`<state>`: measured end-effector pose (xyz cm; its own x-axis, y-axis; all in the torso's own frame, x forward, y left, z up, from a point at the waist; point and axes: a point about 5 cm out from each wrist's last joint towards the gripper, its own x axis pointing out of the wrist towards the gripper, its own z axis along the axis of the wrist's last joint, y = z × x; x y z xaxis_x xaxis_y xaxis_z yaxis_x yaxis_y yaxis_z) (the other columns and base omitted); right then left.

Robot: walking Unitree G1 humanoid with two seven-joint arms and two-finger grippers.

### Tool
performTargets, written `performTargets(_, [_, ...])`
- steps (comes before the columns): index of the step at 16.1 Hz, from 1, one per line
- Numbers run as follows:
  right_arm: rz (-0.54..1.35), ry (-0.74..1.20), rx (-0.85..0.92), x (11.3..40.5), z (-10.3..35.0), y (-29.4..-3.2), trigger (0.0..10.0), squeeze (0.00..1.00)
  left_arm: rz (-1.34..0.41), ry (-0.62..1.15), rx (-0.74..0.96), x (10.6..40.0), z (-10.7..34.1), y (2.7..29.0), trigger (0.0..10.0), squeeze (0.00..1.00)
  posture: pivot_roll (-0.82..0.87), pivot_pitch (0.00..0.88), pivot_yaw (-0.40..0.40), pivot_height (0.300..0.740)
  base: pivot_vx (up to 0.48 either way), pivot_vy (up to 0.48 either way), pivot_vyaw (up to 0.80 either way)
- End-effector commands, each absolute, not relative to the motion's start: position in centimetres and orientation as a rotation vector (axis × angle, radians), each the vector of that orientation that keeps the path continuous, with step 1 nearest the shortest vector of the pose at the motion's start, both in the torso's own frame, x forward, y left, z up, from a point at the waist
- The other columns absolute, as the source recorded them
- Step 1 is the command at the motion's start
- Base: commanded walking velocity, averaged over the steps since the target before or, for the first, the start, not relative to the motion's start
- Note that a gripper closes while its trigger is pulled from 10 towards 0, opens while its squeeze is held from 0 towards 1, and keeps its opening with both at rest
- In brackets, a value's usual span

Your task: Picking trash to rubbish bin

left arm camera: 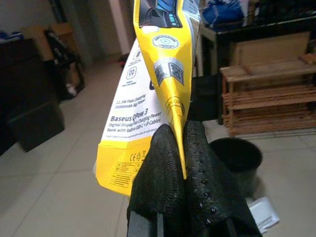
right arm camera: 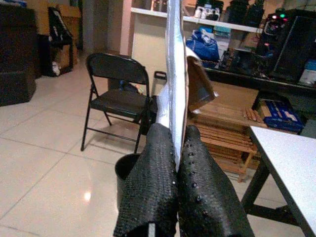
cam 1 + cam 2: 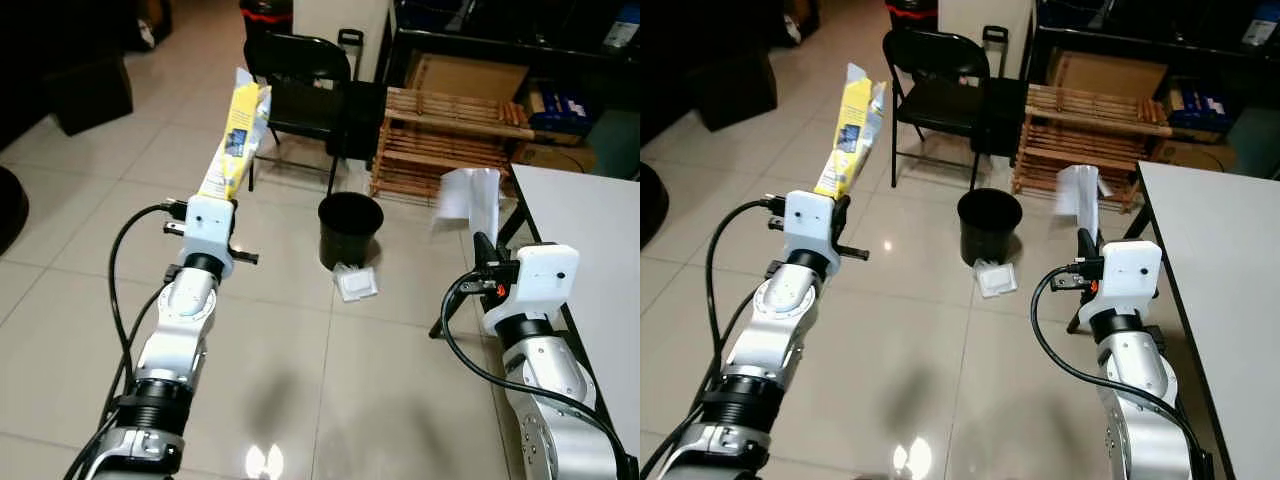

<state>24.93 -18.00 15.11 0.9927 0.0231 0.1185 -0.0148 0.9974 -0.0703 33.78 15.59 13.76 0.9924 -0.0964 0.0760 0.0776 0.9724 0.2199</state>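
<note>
A yellow package (image 1: 163, 74) was pinched in the left claw (image 1: 183, 163) and white packaging (image 2: 177, 84) in the right claw (image 2: 177, 163) — both held raised short of the black bin (image 3: 350, 228), ready for dropping.

Light: I see dim indoor lighting overall.
Glare: lamp reflection on the floor tiles (image 3: 262, 461).
Blur: white trash (image 3: 470, 198) looks slightly smeared, I think.

Head eyes look down; wrist views share the bin (image 3: 350, 228).

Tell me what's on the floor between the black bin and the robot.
A small white plastic container lies on the tiles just in front of the black bin, seen in both eye views. Past it toward the robot, the tiles are bare.
</note>
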Motion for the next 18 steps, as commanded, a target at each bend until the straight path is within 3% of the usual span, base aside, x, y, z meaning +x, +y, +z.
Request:
performTargets(1, [-0.022,-0.134,-0.083,24.6,15.3,-19.0,10.0,0.0,-0.129,-0.106,0.217,34.0,14.3,14.2,10.0,0.0,0.18,0.083,-0.047,0.74,0.368,0.0,0.0])
performTargets(8, [-0.113,-0.122,-0.085,23.5,14.8,-20.8,10.0,0.0,-0.188,-0.085,0.171,33.9,14.0,13.1,10.0,0.0,0.17,0.086,-0.048,0.74,0.361,0.0,0.0])
performTargets(18, [-0.158,-0.129,-0.09,23.0,14.7,-21.0,10.0,0.0,-0.198,-0.056,0.162,34.1,13.7,13.1,10.0,0.0,0.16,0.084,-0.044,0.74,0.352,0.0,0.0])
